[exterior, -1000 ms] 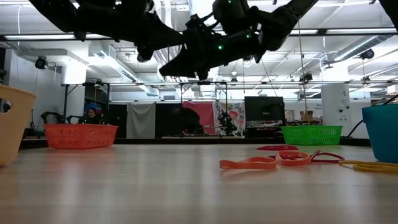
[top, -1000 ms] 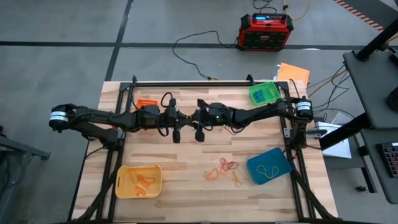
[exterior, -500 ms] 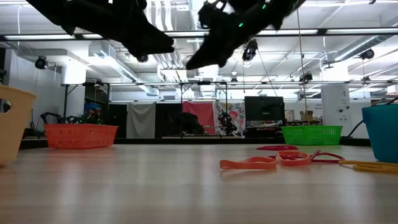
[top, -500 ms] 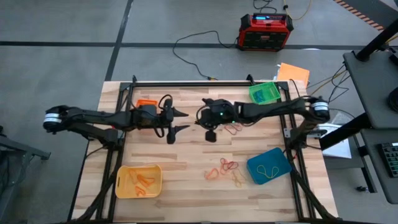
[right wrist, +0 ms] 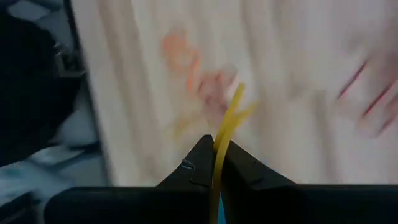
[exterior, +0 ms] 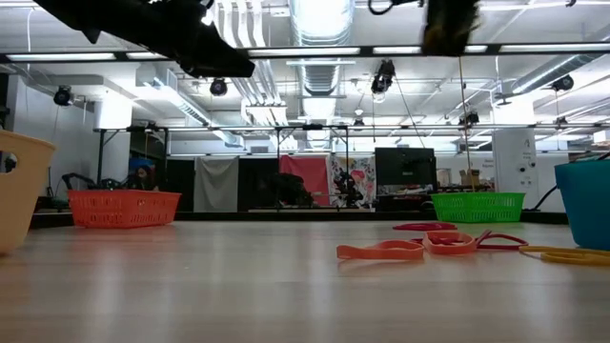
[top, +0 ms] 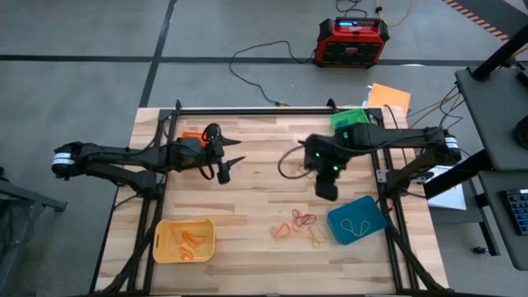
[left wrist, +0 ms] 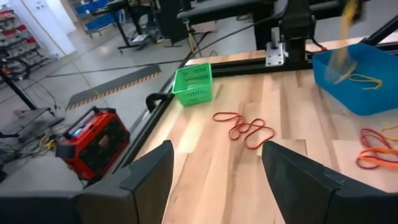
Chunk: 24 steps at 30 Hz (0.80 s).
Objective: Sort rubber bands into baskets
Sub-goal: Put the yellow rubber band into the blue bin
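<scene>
1. Right gripper (right wrist: 214, 163) jaws closed on a yellow rubber band (right wrist: 227, 119); the band runs out from between the tips, over the blurred counter (top: 247, 202).
2. In the high view the right gripper (top: 327, 191) hangs above the counter, with the blue basket (top: 356, 219) just beyond and to one side of its jaws. One yellow band (top: 356, 226) lies in that basket.
3. A loose cluster of red, orange and yellow bands (top: 299, 223) lies on the counter, near the right jaws, beside the blue basket.
4. Left gripper (top: 228, 162) jaws part open, holding nothing; its fingers (left wrist: 149, 177) stand apart. A red band (left wrist: 244, 129) lies on the counter ahead of them, the green basket (left wrist: 194, 84) farther off.
5. Orange basket (top: 190, 137) sits close behind the left jaws; yellow basket (top: 183, 240), holding orange bands, is well apart from both.
</scene>
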Tool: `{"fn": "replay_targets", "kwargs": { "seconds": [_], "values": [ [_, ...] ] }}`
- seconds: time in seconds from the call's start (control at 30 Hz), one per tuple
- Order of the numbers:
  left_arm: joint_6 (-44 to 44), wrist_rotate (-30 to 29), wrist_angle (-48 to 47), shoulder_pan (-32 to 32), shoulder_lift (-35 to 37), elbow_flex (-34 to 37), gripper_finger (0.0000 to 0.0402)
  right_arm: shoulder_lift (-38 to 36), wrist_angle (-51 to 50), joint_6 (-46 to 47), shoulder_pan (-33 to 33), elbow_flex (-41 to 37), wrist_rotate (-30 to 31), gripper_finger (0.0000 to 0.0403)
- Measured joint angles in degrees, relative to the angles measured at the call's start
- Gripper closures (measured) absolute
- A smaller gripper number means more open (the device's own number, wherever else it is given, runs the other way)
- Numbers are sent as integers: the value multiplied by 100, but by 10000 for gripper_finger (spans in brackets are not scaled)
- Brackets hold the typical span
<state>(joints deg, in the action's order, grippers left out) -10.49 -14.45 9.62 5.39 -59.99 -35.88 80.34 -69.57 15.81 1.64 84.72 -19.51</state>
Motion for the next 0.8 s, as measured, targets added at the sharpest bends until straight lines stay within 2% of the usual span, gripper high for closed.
{"fn": "replay_targets", "kwargs": {
  "seconds": [0.23,0.4,0.6,0.8],
  "values": [
    [-105,-79,1,0,9,0,173,-127,-1099,1763,-613,-331,-542,394],
    [-108,-219,-21,0,9,0,173,-133,-1439,2819,-1056,-622,-735,394],
    [-150,-219,-23,0,9,0,174,-133,-1426,3577,-1374,-1113,-799,394],
    [-150,-219,-39,0,9,0,174,-133,-1428,3738,-1439,-1769,-795,394]
  ]
}}
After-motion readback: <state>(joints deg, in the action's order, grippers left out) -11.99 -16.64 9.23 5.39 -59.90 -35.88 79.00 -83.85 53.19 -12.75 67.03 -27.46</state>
